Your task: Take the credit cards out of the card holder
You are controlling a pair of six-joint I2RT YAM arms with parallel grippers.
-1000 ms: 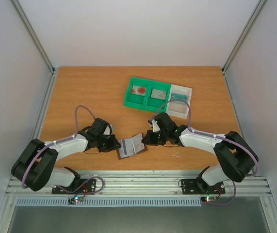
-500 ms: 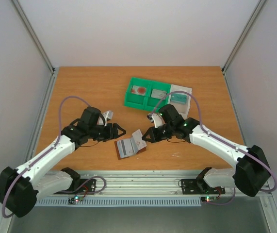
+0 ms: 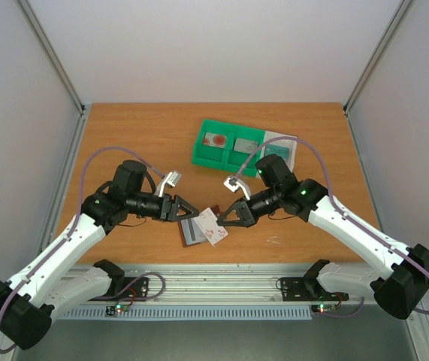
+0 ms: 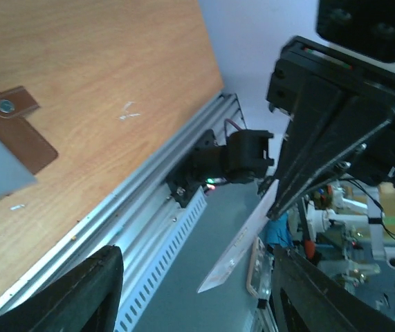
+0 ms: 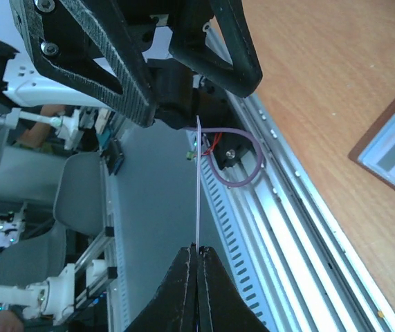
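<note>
Brown card holder (image 3: 190, 235), green-and-white tray (image 3: 212, 160)

The right gripper (image 3: 226, 218) pinches a card (image 3: 211, 225) by the card holder (image 3: 191, 234) at the desk's (image 3: 139, 143) near edge; the left gripper (image 3: 191, 211) gapes alongside.

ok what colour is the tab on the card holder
Brown tab with a silvery snap, clearest in left wrist view.

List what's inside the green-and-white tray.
One card lies in each compartment of the tray: a red-marked card, a greyish card, a teal-marked card. The right arm covers the white compartment's near part.
</note>
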